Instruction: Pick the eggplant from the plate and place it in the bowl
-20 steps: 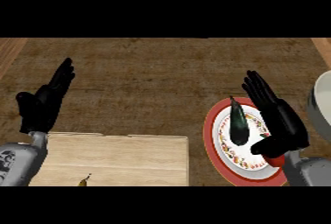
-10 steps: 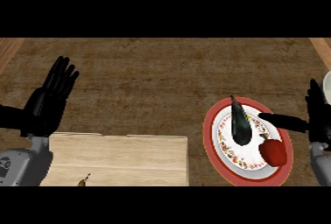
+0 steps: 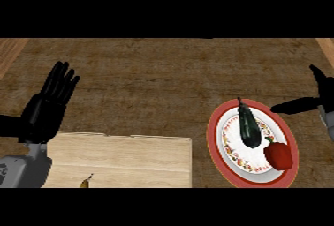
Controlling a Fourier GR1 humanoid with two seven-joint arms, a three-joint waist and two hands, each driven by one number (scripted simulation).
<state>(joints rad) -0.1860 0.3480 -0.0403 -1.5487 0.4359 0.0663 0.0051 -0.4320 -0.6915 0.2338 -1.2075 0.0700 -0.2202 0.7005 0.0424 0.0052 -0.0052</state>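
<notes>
So we're at the reach step: the dark, long eggplant lies on the red-rimmed patterned plate beside a red pepper, untouched. Our right hand hangs just off the plate's rim, fingers spread and empty, while our left hand rests open at the left. Next we'd need to swing in and close round the eggplant; no bowl is in view.

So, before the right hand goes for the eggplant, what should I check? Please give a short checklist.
1. Eggplant lies on the plate: ok.
2. Nothing covers the eggplant: ok.
3. Red item lies apart from the eggplant: ok.
4. Right hand is open and holds nothing: ok.
5. Left hand rests open, away from the plate: ok.
6. Bowl is in view: not ok.
</notes>
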